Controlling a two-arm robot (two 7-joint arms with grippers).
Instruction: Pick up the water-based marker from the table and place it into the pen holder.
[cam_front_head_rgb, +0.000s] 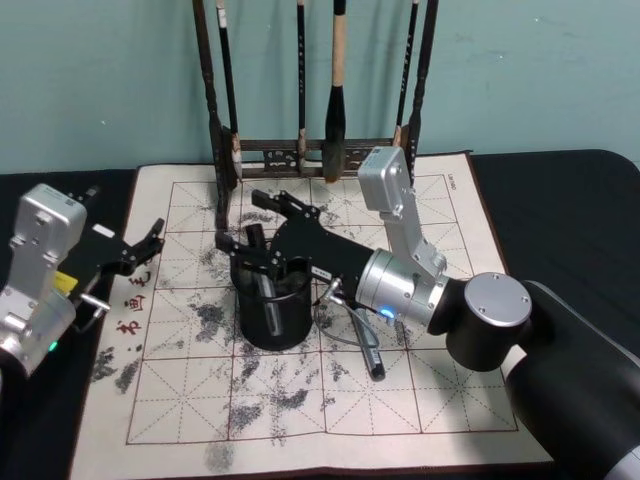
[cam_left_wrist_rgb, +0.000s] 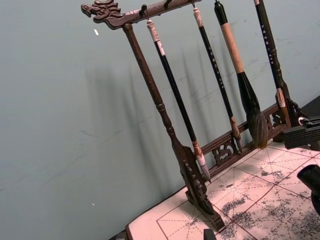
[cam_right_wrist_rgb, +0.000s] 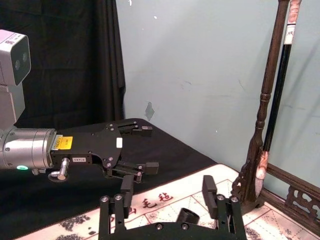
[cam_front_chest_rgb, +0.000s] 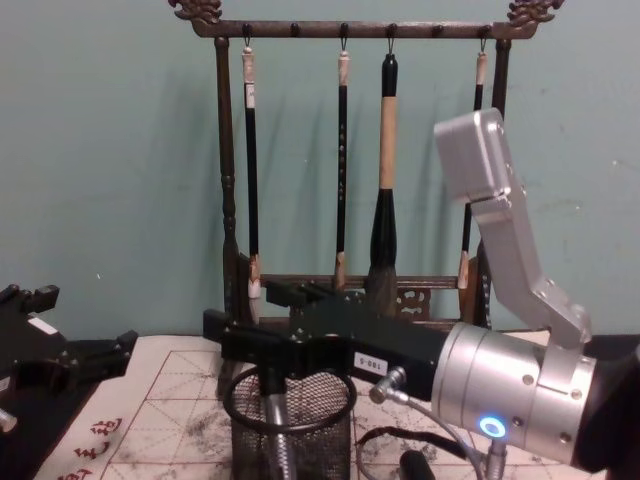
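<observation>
Right gripper (cam_front_head_rgb: 248, 225) hangs directly over the pen holder (cam_front_head_rgb: 272, 322), the arm reaching in from the right across the mat (cam_front_head_rgb: 450, 400). Its jaws stand wide apart. In the right wrist view the marker's dark round top sits in the gap, nearer one finger than the other and touching neither. So nothing is gripped, and the marker (cam_front_chest_rgb: 274, 420) is in the cup.

This looks like the release, with the marker as good as placed. The way to finish cleanly is to keep the jaws spread and lift straight up until the fingers clear the marker's top, then pull back to the right. A sideways drag at this height could catch the top and tip a light mesh cup.

The marker's long axis runs close to upright with a slight lean: dark end up between the fingers, grey barrel running down inside the mesh toward the bottom. From the chest view the top sits a touch left of the lower end.

Further out, a grey pen (cam_front_head_rgb: 366, 348) lies flat on the mat just right of the cup. The brush rack (cam_front_chest_rgb: 228, 200) stands at the far edge. The left gripper (cam_front_head_rgb: 155, 245) waits at the mat's left edge, fingers apart and empty, above the dark table (cam_front_head_rgb: 560, 200).
</observation>
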